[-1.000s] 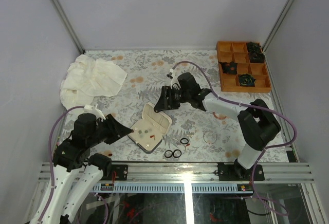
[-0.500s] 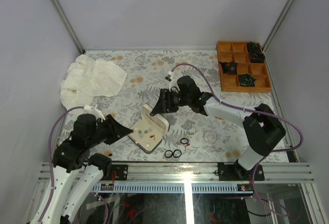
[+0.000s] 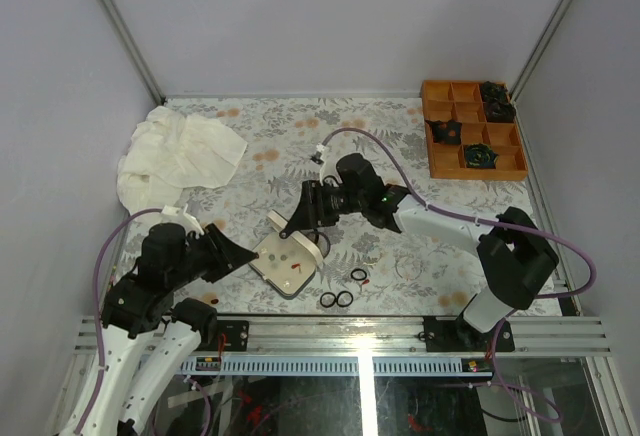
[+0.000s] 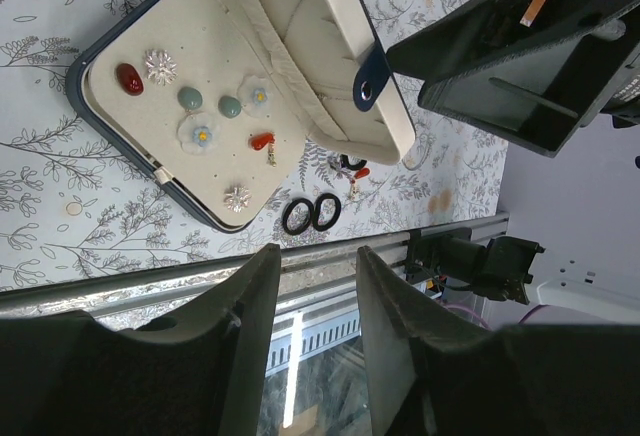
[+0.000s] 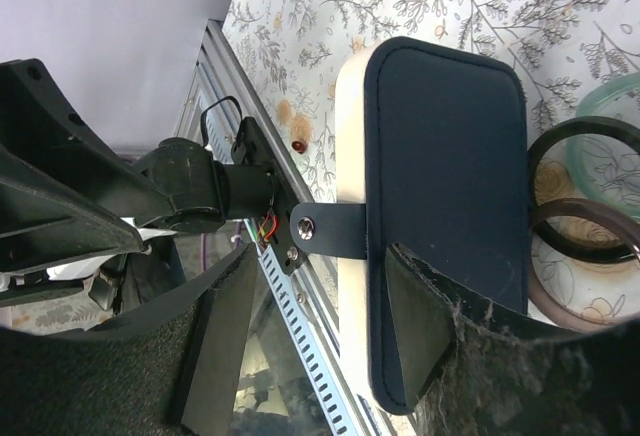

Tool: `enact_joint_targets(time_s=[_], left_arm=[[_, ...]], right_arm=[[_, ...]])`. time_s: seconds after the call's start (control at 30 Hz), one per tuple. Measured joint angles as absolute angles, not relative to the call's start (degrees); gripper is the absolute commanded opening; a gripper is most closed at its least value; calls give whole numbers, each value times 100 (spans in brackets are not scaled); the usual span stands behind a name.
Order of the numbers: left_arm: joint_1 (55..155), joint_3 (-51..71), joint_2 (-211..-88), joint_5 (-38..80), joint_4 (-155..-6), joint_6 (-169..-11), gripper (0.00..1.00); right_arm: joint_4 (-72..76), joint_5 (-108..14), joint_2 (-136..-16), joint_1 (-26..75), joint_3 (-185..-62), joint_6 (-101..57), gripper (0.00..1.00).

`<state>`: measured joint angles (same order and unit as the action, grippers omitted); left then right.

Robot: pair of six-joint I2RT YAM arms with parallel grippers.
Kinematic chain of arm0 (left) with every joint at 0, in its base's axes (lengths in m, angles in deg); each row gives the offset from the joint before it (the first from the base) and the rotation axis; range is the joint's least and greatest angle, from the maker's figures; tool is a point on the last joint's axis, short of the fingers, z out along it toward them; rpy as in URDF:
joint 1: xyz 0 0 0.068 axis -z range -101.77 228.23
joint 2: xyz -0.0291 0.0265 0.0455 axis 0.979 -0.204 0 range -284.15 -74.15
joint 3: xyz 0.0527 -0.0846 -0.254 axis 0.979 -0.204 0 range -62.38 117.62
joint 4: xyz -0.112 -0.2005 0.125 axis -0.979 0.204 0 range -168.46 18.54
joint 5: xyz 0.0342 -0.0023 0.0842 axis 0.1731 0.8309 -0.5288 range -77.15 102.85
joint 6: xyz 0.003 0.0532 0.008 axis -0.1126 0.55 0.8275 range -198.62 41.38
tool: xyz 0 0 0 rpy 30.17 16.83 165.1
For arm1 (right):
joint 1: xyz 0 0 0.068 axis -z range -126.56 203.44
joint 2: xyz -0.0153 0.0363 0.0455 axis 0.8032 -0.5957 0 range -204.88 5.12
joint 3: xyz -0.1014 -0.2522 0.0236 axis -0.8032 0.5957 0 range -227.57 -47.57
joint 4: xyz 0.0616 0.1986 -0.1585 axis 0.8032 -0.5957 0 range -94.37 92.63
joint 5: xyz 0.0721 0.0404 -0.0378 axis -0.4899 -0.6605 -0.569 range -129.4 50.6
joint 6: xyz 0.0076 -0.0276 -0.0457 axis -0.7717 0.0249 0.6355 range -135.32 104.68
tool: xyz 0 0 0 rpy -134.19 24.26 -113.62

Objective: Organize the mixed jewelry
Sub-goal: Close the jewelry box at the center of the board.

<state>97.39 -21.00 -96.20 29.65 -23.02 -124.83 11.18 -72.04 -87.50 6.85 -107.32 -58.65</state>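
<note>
Hovering well above the near left of the bench (image 3: 300,131), the left fingers (image 4: 240,316) are standing parted and are gripping nothing. They are pointing at the hinged case (image 3: 283,270).

The mixed jewelry (image 3: 343,299) is lying loose on the bench just right of the case. A touching pair of black rings (image 4: 310,213) is sitting nearest the front edge. A third black ring (image 3: 358,275) is lying behind them with a red bit (image 3: 367,282) beside it, and a thin clear hoop (image 3: 408,268) is resting further right.

The case base is lying open, with small studs (image 4: 200,131) sitting on its cream lining. Its lid (image 4: 320,46) is standing steeply raised.

The right fingers (image 5: 420,326) are sitting behind the lid, spread apart and clasping nothing. One is overlapping the lid's dark shell, though contact cannot be confirmed.

Further back, a crumpled white cloth (image 3: 178,156) is lying at the left. An orange compartment tray (image 3: 437,161) is occupying the far right corner, with dark pieces (image 3: 480,156) sitting in several compartments.
</note>
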Motion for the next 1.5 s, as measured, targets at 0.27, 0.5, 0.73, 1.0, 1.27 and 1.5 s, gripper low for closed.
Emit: enact_joint_targets(time_s=[0.27, 0.5, 0.73, 1.0, 1.27, 1.5], left_arm=[[9739, -2045, -9567, 2959, -2188, -12501, 36], [9739, -1811, -9521, 2950, -2079, -12534, 36], [9739, -1610, -9489, 2934, -2053, -12595, 36], [9739, -1715, -9406, 2932, -2131, -12761, 34], [9739, -2589, -9248, 2865, -2546, -13091, 26], [9739, -3323, -9093, 2550, -3145, -13473, 17]], right_arm=[[1239, -7191, -8809, 346, -10749, -5953, 61], [1322, -7187, -9060, 14, -10799, -6049, 61], [1433, -7180, -9322, -139, -10830, -6132, 61], [1291, -6756, -9338, -167, -10830, -6141, 47], [-119, -5458, -8704, -237, -11077, -5550, 38], [-1415, -4218, -9263, -779, -12319, -4860, 41]])
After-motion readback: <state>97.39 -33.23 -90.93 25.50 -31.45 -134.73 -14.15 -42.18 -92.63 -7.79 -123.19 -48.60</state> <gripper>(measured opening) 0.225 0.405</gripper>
